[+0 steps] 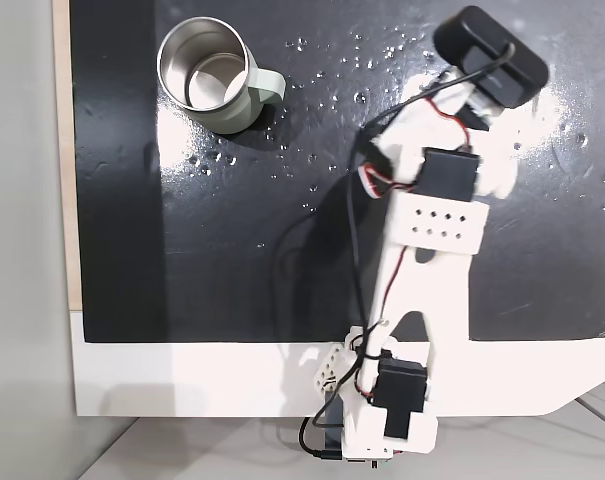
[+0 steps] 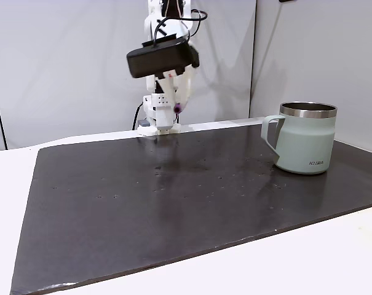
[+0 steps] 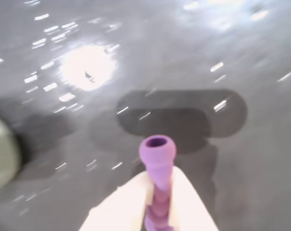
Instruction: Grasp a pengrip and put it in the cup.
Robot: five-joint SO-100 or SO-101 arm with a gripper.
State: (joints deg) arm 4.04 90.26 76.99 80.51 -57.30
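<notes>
Black rubbery mat [image 1: 232, 250] covers most of the table in a fixed view from above. On it, near the top left, stands the cup [image 1: 204, 75]. It is shiny steel inside and pale green outside, and its handle points to the right. The white arm [image 1: 422, 260] reaches up from the bottom edge toward the top right. A black camera box [image 1: 489, 55] sits at its far end and hides the gripper, so the jaws cannot be made out from here. Little shiny water drops [image 1: 354, 62] lie on the mat between the cup and the arm's end.

From the side, in another fixed view, the cup [image 2: 306, 138] stands upright on the right part of the mat [image 2: 173, 203]. The arm [image 2: 167, 61] is at the back, well apart from the cup. The gripper [image 2: 177, 110] points down and is up in the air above the mat. A tiny purple bit, the pengrip [image 2: 178, 109], shows at its tip.

Up close, the wrist view is blurry. The pengrip [image 3: 157, 163] is a small purple ribbed tube with an open round end. The gripper [image 3: 156, 207] is squeezed onto it, with a white finger [image 3: 121, 207] pressed on each side, and the tube's end pokes out past the fingertips. Below it is the dark wet mat [image 3: 232, 183] with a shadow. A pale green blur at the left edge may be the cup [image 3: 2, 151].
</notes>
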